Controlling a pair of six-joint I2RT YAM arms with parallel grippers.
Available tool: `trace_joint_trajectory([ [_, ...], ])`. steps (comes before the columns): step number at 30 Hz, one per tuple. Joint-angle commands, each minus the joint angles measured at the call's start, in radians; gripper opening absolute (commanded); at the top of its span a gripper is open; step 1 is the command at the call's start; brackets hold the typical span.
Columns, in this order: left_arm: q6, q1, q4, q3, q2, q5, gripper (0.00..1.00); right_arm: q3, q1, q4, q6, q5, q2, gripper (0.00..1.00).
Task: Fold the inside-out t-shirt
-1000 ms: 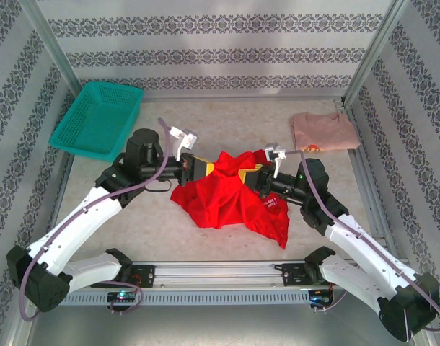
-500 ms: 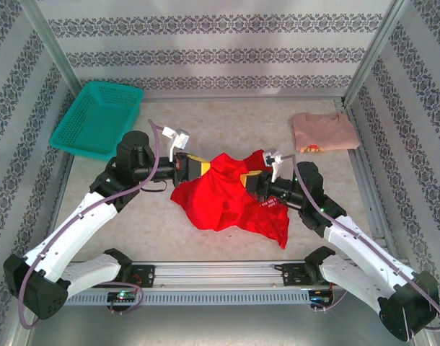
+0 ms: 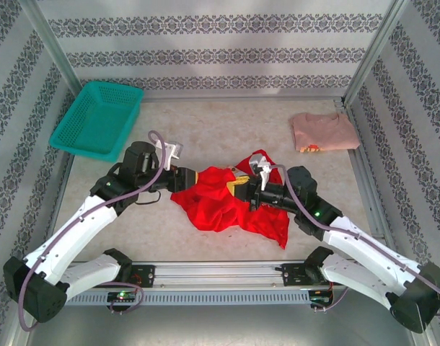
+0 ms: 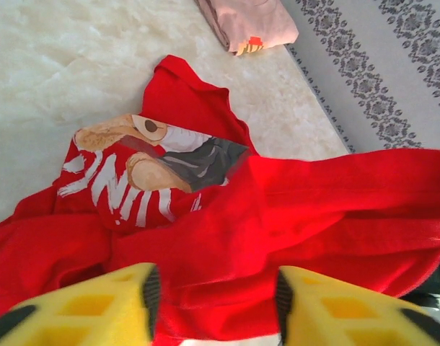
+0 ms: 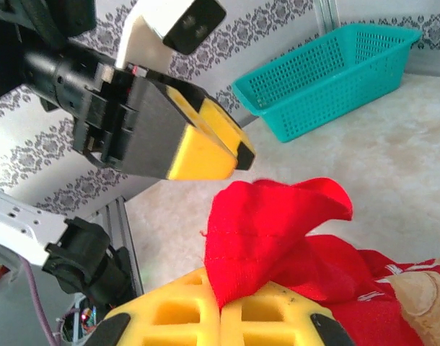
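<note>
The inside-out t-shirt [image 3: 218, 204] is bright red and lies crumpled at the middle of the table. A printed patch shows on it in the left wrist view [image 4: 144, 169]. My left gripper [image 3: 193, 176] sits at the shirt's left edge. Its yellow fingers [image 4: 83, 306] stand apart, with a fold of red cloth [image 4: 278, 216] lying beyond them. My right gripper [image 3: 243, 189] reaches in from the right and is shut on a red hem flap [image 5: 267, 227], which sticks up from the pinched yellow fingers [image 5: 177, 313]. The left gripper's finger [image 5: 205, 148] hangs just beyond that flap.
A teal basket [image 3: 97, 119] stands at the back left and also shows in the right wrist view [image 5: 328, 76]. A folded pale pink shirt [image 3: 323, 131] lies at the back right [image 4: 252, 21]. Patterned walls enclose the table. A metal rail [image 3: 220, 274] runs along the near edge.
The left gripper opened and let go of the red cloth. The left gripper came lower. The right gripper closed on the cloth and moved left with it, and the shirt sagged onto the table.
</note>
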Motion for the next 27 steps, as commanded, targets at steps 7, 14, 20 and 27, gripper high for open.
trace_joint_trajectory([
  [7, 0.045, -0.063, -0.065, 0.023, 0.041, -0.128, 0.69, 0.079, 0.029, 0.005, -0.037, 0.013, 0.047, 0.00],
  [14, 0.043, -0.074, -0.003, 0.082, 0.173, -0.051, 0.73, 0.083, 0.034, -0.005, -0.047, 0.014, 0.050, 0.00],
  [20, 0.051, -0.076, -0.032, 0.119, 0.257, -0.047, 0.52, 0.087, 0.036, -0.015, -0.054, 0.019, 0.044, 0.00],
  [27, 0.092, -0.074, -0.116, 0.182, 0.296, -0.045, 0.13, 0.102, 0.035, -0.078, -0.099, 0.077, 0.016, 0.00],
])
